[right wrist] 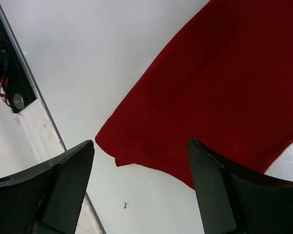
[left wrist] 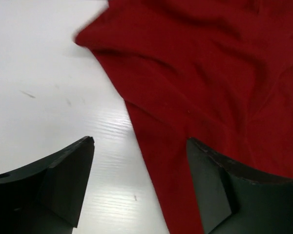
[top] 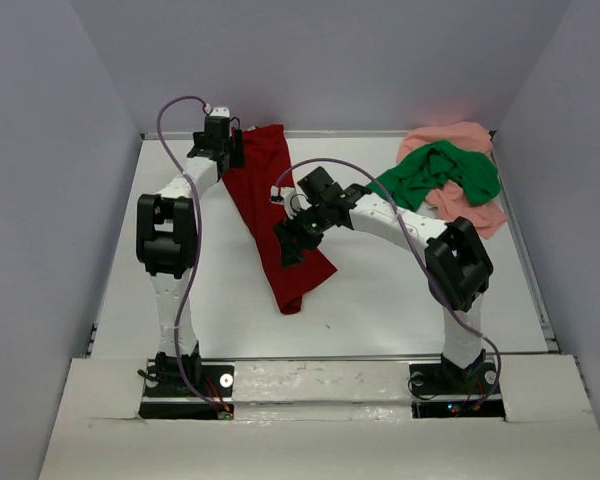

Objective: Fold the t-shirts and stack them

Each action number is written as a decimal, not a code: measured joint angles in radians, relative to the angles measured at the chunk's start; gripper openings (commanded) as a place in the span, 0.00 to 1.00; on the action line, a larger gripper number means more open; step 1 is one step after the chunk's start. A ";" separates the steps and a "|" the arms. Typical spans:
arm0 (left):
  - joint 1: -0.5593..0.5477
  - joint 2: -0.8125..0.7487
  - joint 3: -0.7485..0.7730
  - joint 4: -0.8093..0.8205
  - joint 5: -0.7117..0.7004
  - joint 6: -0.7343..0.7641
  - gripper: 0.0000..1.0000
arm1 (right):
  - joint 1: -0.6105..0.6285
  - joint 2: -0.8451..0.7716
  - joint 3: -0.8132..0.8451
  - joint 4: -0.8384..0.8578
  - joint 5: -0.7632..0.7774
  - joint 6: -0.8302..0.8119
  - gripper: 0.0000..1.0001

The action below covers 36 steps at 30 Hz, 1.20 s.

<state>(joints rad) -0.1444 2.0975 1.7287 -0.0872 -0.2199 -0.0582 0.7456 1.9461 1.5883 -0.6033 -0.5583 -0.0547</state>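
Below the left end effector (left wrist: 140, 141), whose jaws stand wide apart and empty, the far end of the dark red t-shirt (top: 258, 195) lies flat on the white counter (top: 380, 290). The right end effector (right wrist: 140, 142), likewise spread and holding nothing, hovers over the shirt's near end, a corner just beneath it. The shirt forms a long narrow band running from one end effector to the other, so each arm is nearest its own end. Well away, beyond and right of the right end effector, the green t-shirt (top: 440, 170) sits bunched on the pink t-shirt (top: 470, 215), both apparently unfolded.
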 measured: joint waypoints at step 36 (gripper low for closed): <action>-0.073 0.185 0.140 0.021 0.235 -0.043 0.00 | -0.051 0.097 0.004 -0.068 -0.243 0.036 0.00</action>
<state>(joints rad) -0.2176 2.2829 1.8687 -0.0662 0.0154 -0.1017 0.6949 2.0434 1.5921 -0.6708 -0.8013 -0.0189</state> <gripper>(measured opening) 0.014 0.010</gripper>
